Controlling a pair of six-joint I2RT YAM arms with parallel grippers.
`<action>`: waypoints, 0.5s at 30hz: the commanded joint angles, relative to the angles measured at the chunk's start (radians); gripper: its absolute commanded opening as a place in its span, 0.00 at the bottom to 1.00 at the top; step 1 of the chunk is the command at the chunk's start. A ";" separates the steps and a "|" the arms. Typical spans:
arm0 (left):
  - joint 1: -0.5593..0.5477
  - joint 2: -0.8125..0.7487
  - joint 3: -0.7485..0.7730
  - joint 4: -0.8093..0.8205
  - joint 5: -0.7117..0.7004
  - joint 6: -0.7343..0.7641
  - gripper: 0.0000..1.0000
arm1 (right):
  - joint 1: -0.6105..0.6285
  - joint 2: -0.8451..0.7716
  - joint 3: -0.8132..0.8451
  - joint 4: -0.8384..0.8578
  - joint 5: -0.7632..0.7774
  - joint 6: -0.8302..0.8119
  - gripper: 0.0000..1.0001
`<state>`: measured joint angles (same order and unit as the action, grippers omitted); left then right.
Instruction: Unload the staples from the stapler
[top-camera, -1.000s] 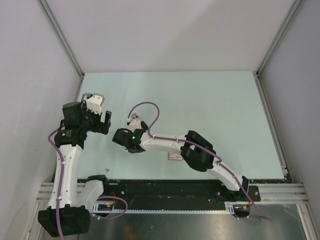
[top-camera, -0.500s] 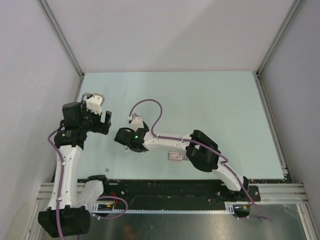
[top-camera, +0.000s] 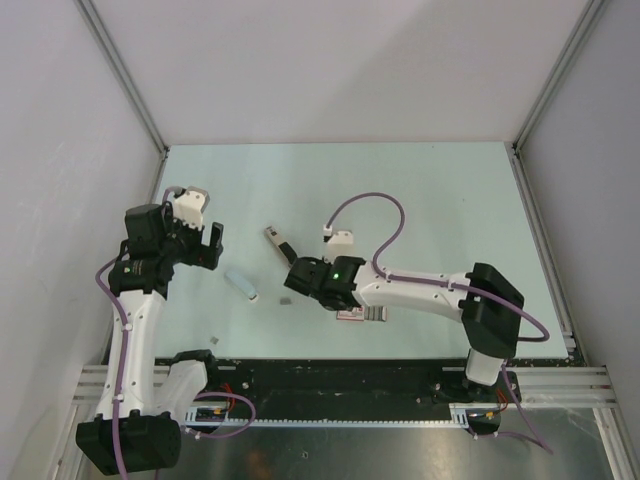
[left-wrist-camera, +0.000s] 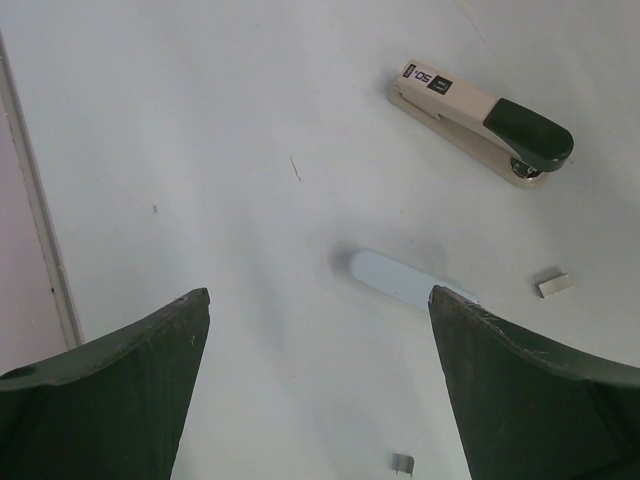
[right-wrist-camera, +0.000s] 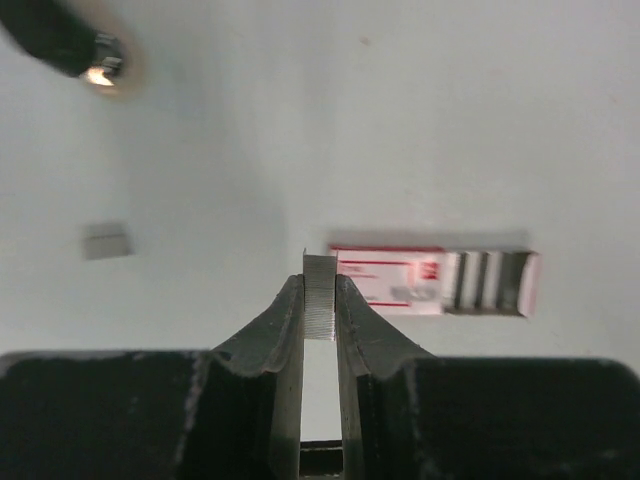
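Observation:
The stapler lies in one piece, beige with a black end, and, apart from it, a pale-blue bar. My right gripper (top-camera: 308, 280) (right-wrist-camera: 319, 290) is shut on the staples (right-wrist-camera: 319, 295), a small silvery-grey strip standing upright between the fingertips, held above the table. My left gripper (top-camera: 205, 245) (left-wrist-camera: 320, 300) is open and empty, above and to the left of the blue bar.
A flat red, white and grey box (top-camera: 360, 313) (right-wrist-camera: 430, 282) lies just beyond the right fingertips. A loose grey strip (top-camera: 287, 299) (right-wrist-camera: 106, 240) (left-wrist-camera: 555, 285) lies near the blue bar. Another small piece (top-camera: 213, 340) (left-wrist-camera: 402, 461) lies near the front edge.
My right arm has swung to the right and back, uncovering the blue bar, the stapler and a loose strip. The left arm has not moved.

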<state>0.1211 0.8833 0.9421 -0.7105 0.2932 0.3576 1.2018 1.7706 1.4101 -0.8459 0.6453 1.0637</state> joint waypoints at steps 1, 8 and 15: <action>0.011 -0.003 0.008 -0.003 0.045 -0.001 0.95 | 0.018 -0.027 -0.058 -0.167 0.099 0.213 0.00; 0.011 -0.004 0.009 -0.008 0.050 -0.003 0.95 | 0.034 -0.040 -0.141 -0.197 0.079 0.323 0.00; 0.011 -0.004 0.004 -0.010 0.048 0.004 0.95 | 0.000 -0.132 -0.277 -0.065 0.015 0.298 0.00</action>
<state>0.1211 0.8837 0.9421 -0.7197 0.3016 0.3569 1.2217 1.7363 1.1790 -0.9741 0.6559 1.3285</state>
